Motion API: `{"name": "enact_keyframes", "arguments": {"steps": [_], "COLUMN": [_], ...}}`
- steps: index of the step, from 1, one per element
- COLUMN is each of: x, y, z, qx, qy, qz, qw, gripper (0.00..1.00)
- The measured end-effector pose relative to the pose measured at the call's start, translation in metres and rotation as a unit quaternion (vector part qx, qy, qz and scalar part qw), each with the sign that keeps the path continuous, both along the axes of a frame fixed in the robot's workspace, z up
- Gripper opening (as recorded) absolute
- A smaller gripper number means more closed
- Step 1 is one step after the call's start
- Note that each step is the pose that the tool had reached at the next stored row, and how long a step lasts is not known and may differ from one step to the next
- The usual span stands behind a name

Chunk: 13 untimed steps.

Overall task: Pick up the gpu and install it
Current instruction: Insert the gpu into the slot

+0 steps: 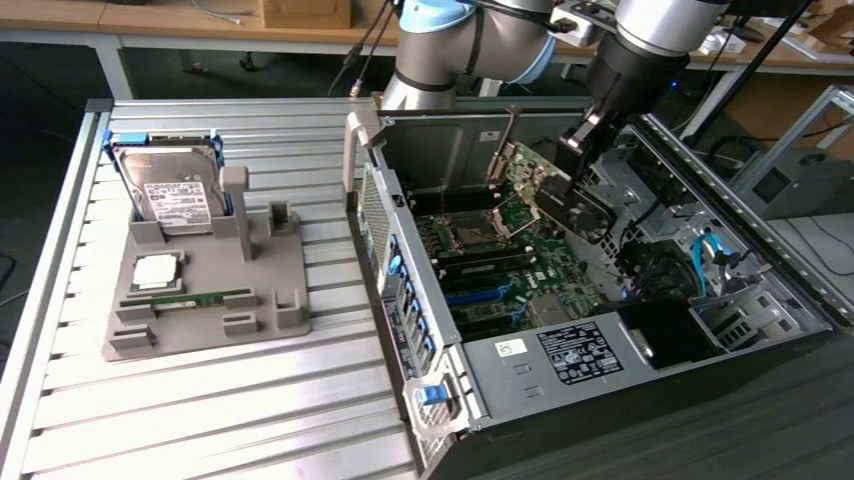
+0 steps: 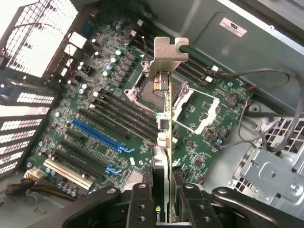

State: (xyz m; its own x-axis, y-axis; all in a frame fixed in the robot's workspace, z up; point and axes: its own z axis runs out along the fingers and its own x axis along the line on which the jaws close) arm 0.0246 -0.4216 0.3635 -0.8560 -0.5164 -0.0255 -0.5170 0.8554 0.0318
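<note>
Only thing I can actually read is the NVIDIA lettering with its green logo on the gpu [image 2: 160, 180] in the wrist view (cut off partway, so call it mostly readable). The white label [image 1: 180, 200] on the hard drive [image 1: 163, 162], the black label [image 1: 577, 352] inside the case [image 1: 461, 150] and the white sticker [image 2: 233, 27] on its wall all carry print I can't make out.

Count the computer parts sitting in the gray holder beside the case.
3: a hard drive standing at the holder's far end, a processor chip flat in the middle, a RAM stick lying in front. Posts may hide more.
</note>
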Motion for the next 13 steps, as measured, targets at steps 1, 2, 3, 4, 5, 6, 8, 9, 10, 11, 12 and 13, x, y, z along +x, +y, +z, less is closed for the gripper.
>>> {"name": "enact_keyframes", "arguments": {"steps": [1,2,3,4,5,6,8,9,10,11,12,13], "x": [0.0,0.0,0.0,0.0,0.0,0.0,0.0,0.0,0.0,0.0,0.0,0.0], "y": [0.0,0.0,0.0,0.0,0.0,0.0,0.0,0.0,0.0,0.0,0.0,0.0], "z": [0.0,0.0,0.0,0.0,0.0,0.0,0.0,0.0,0.0,0.0,0.0,0.0], "qx": [0.0,0.0,0.0,0.0,0.0,0.0,0.0,0.0,0.0,0.0,0.0,0.0], "qy": [0.0,0.0,0.0,0.0,0.0,0.0,0.0,0.0,0.0,0.0,0.0,0.0], "qz": [0.004,0.007,0.014,0.019,0.022,0.024,0.03,0.032,0.034,0.036,0.038,0.043], "qw": [1.0,1.0,0.9999,0.9998,0.9998,0.9997,0.9996,0.9995,0.9994,0.9993,0.9993,0.9991], "gripper": [0.27,0.27,0.27,0.27,0.27,0.27,0.27,0.27,0.27,0.27,0.27,0.27]}}
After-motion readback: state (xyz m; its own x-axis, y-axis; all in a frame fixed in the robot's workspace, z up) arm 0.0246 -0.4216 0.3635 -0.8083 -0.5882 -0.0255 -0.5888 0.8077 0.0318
